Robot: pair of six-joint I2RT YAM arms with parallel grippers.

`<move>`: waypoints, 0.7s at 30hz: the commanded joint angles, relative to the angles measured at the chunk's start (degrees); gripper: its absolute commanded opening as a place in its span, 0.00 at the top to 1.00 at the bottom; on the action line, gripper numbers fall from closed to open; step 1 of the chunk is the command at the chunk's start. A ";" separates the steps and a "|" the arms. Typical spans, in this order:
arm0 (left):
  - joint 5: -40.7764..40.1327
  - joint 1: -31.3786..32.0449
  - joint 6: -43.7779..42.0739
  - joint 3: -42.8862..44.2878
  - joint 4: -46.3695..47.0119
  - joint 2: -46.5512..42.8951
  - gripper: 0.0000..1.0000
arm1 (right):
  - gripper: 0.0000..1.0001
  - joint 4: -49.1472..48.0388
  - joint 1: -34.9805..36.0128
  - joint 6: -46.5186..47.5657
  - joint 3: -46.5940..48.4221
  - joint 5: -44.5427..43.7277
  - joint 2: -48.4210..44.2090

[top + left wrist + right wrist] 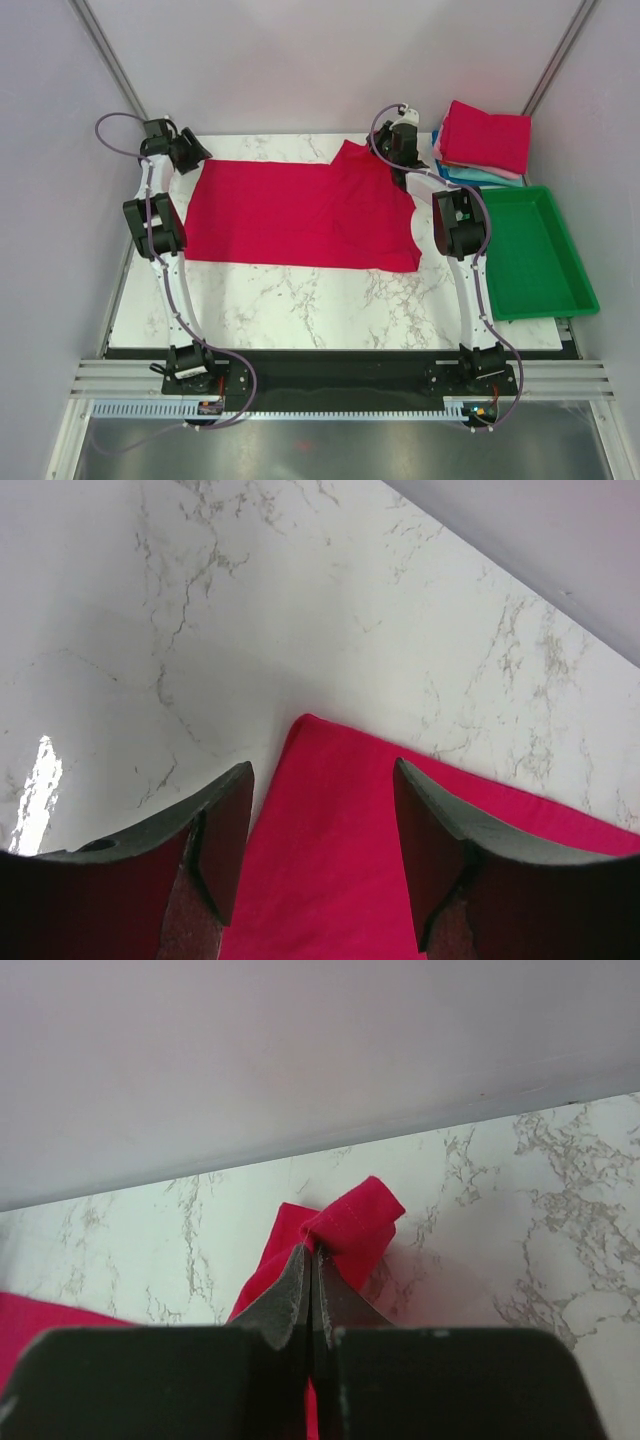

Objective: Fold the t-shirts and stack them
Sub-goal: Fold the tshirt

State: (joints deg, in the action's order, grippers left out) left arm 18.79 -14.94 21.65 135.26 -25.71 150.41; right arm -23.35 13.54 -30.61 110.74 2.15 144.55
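The left gripper (322, 770) hangs over the far left corner of the crimson t-shirt (300, 215), its jaws spread wide and holding nothing. The right gripper (311, 1252) has its jaws pinched tight on a small fold of the same shirt's edge at the far side of the marble table (330, 300). The shirt lies spread across the table between the arms. At the far right sits a stack of folded t-shirts (488, 135), red on top, just beyond the green tray (530, 255).
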 commanded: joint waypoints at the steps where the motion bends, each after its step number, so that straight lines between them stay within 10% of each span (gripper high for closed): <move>1: 2.13 -0.35 1.73 2.02 2.60 2.69 0.34 | 1.00 -2.05 0.17 -1.73 2.29 1.89 -1.11; 21: 5.47 -0.35 6.04 0.79 5.23 3.58 0.51 | 1.00 -1.69 -0.18 -4.46 3.43 3.65 -0.32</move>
State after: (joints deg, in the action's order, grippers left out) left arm 22.20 -15.25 26.37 135.59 -21.76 153.18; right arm -23.27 13.50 -33.98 111.70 4.58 144.55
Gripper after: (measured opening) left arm 0.496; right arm 0.009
